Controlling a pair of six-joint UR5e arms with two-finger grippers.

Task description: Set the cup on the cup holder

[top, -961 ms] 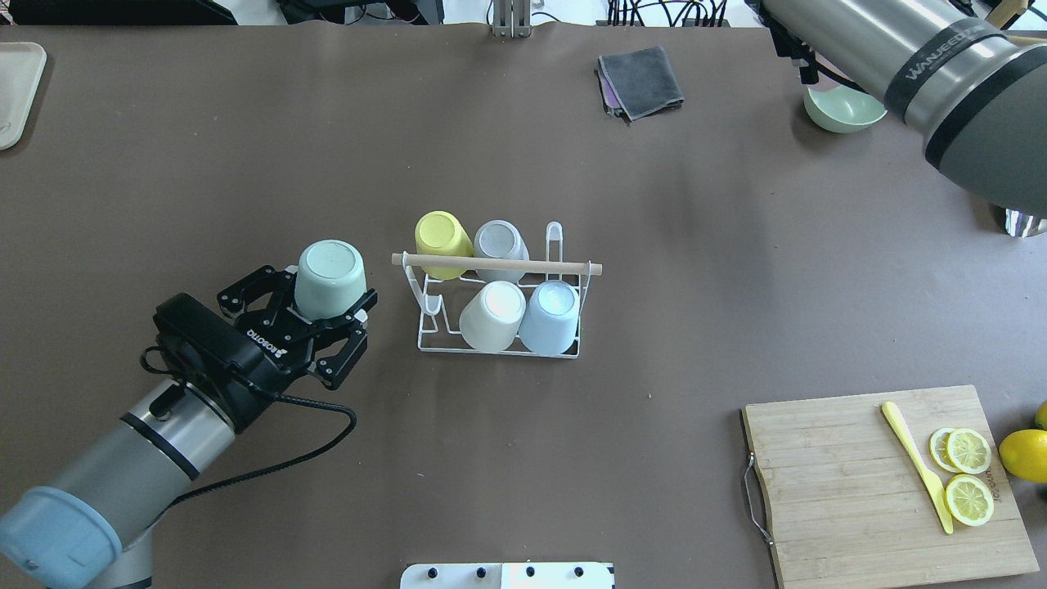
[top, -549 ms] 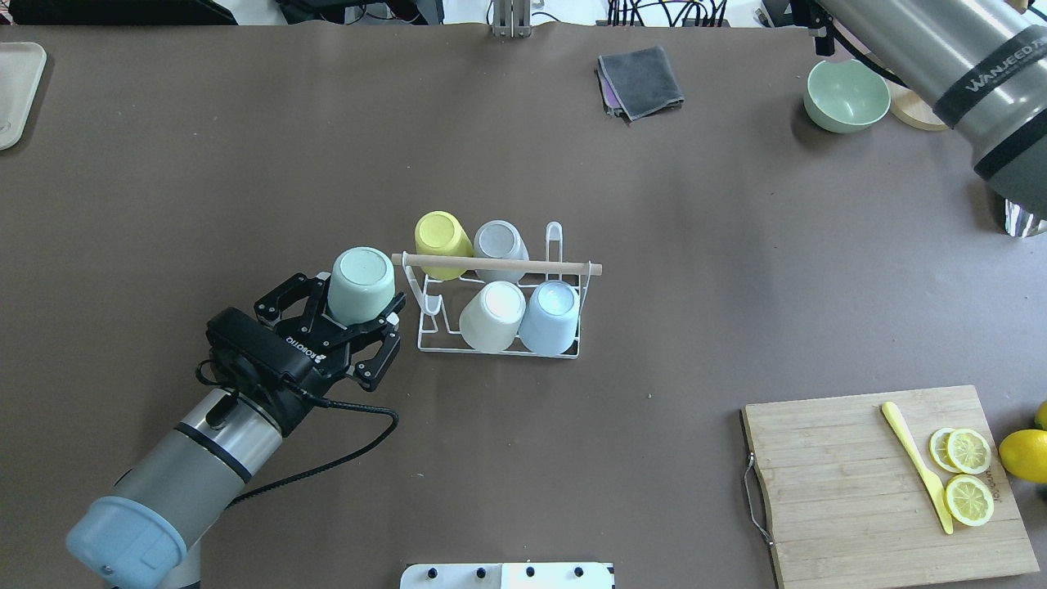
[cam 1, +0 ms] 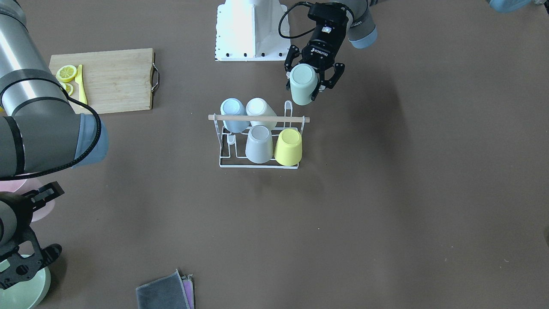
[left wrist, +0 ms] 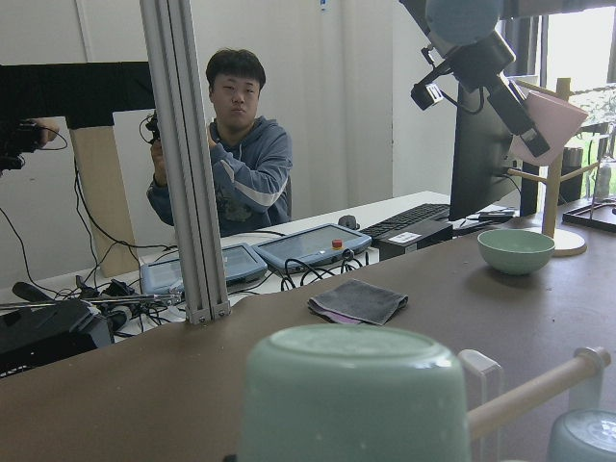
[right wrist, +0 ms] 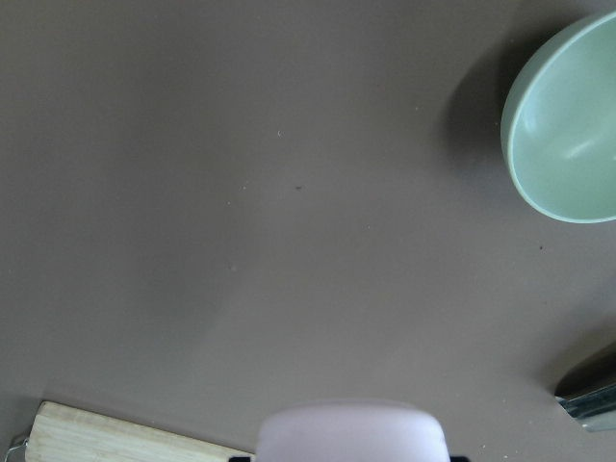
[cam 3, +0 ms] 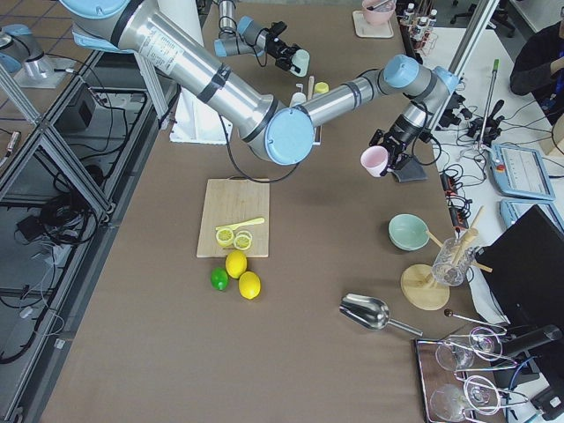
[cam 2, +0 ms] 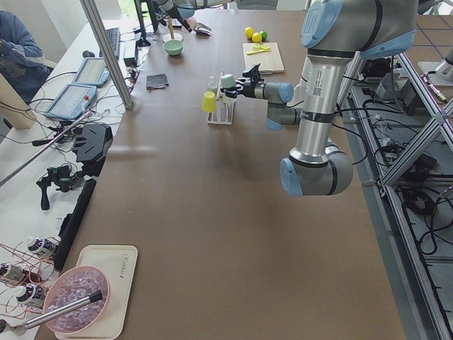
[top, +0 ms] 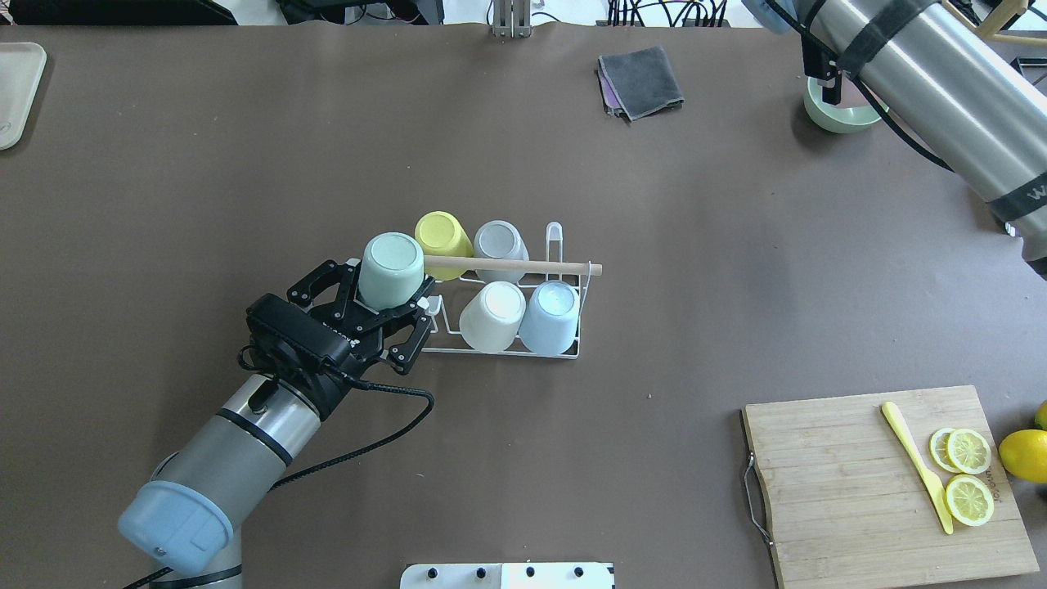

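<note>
The cup holder is a white wire rack with a wooden rod across its top, at mid table. It holds upside-down yellow, grey, cream and light blue cups. My left gripper is shut on a mint green cup, bottom up, over the rack's left end beside the rod's tip. The mint cup also shows in the front view and the left wrist view. My right gripper is shut on a pink cup above the far right of the table.
A green bowl sits at the far right under the right arm. A grey cloth lies at the back. A cutting board with lemon slices and a yellow knife is front right, with a lemon beside it.
My left gripper has carried the mint cup to the right, from beside the rack to over its left end. The right arm has swung at the far right.
</note>
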